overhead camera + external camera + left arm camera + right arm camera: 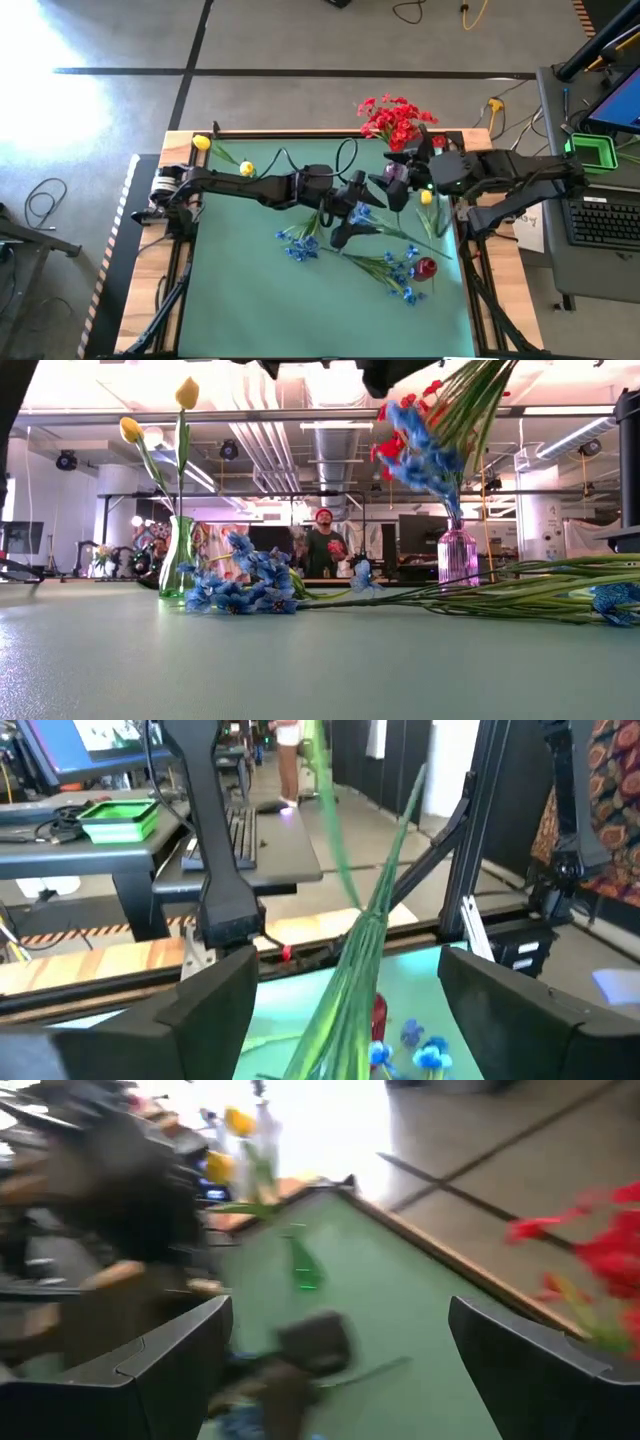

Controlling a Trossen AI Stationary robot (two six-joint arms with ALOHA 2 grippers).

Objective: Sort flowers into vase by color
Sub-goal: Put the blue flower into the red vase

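Overhead, left gripper (345, 990) open around green stems (365, 945).

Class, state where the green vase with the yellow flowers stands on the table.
In the high view, the green vase stands at the table's far left corner, beside the left arm's base.

Robotics lab or workshop. Exposed ceiling ducts (300, 445), taped concrete floor (300, 50). Monitor and keyboard on a side desk (590, 215).
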